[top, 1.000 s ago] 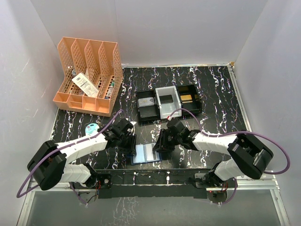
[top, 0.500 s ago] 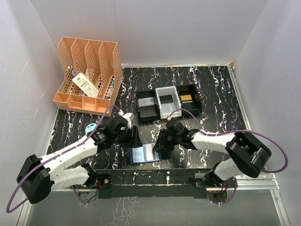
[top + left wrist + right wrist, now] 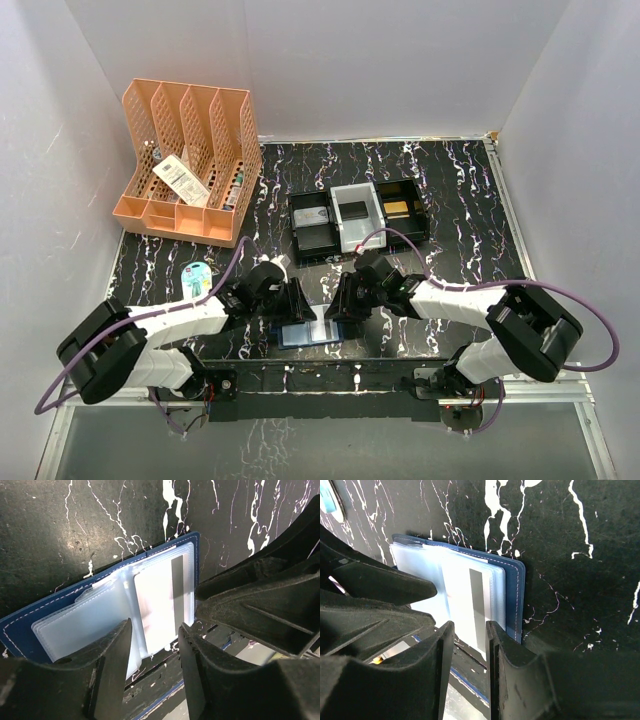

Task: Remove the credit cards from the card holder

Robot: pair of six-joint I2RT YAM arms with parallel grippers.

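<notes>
Left claw back at card holder

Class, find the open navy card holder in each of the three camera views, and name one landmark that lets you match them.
Top external: the card holder lies low centre, by the near edge of the table.
Left wrist: the card holder fills the middle, lying open.
Right wrist: the card holder sits centre-left, open.
Landmark: the grey-striped card in its clear sleeve, plain in both wrist views but small from above.

Navy card holder, pale-blue inside — black table veined white, peach organizer
</notes>
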